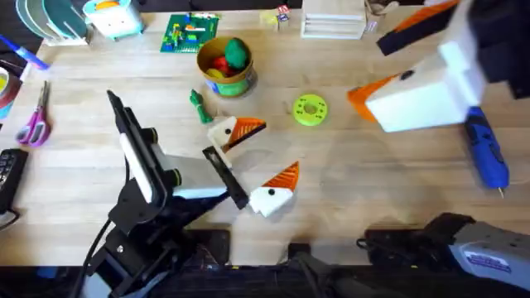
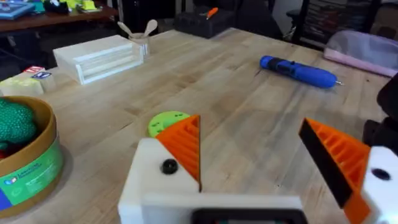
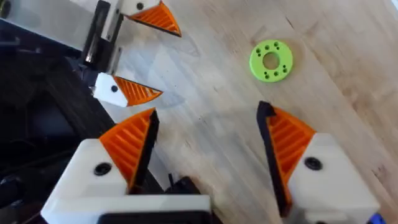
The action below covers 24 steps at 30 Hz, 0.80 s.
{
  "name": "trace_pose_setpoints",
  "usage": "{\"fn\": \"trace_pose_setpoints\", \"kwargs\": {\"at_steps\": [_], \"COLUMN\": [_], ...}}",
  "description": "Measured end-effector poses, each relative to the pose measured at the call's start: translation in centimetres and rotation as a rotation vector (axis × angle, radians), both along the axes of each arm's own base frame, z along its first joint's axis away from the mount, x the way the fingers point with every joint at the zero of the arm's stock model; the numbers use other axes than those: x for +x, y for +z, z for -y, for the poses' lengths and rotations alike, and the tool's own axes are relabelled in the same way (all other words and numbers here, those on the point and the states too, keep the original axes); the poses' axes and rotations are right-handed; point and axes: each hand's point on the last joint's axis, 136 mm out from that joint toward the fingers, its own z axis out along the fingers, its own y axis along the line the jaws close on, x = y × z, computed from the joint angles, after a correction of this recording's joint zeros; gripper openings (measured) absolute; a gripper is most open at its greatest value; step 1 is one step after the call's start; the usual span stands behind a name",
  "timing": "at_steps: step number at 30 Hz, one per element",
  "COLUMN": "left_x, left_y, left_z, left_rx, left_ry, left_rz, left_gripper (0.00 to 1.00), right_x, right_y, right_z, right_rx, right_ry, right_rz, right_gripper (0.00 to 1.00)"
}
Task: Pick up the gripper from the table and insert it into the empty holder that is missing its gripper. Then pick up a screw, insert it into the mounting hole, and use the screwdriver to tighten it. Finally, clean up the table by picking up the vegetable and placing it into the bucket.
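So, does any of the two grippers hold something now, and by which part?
Nothing is held: the left gripper and right gripper are both open and empty.

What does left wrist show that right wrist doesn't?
Left wrist alone: the bucket beside its gripper and a pale wooden box farther back. Right wrist alone: the left gripper, open, low over the table. Both: the lime green disc, the blue screwdriver (just a bit of it in right wrist) and bare wooden tabletop. Each view also shows its own gripper open, empty.
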Motion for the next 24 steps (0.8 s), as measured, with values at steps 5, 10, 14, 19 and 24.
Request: {"fn": "trace_pose_setpoints", "kwargs": {"at_steps": [5, 10, 14, 19, 24], "left_x": [0.0, 0.0, 0.0, 0.0, 0.0], "left_y": [0.0, 0.0, 0.0, 0.0, 0.0], "left_z": [0.0, 0.0, 0.0, 0.0, 0.0], "left_rx": [0.000, 0.000, 0.000, 0.000, 0.000], "left_ry": [0.000, 0.000, 0.000, 0.000, 0.000], "left_rz": [0.000, 0.000, 0.000, 0.000, 0.000], "left_gripper": [0.994, 0.993, 0.993, 0.992, 0.639], "right_x": [-0.9, -1.2, -1.2, -1.2, -1.2], "right_y": [0.3, 0.3, 0.2, 0.2, 0.2], "right_z": [0.2, -0.1, -0.1, -0.1, -0.2], "right_rx": [0.029, 0.041, 0.040, 0.040, 0.040], "right_ry": [0.015, 0.033, 0.035, 0.035, 0.035], "right_rz": [-0.020, -0.039, -0.039, -0.039, -0.039], "right_gripper": [0.945, 0.949, 0.950, 0.950, 0.950]}}
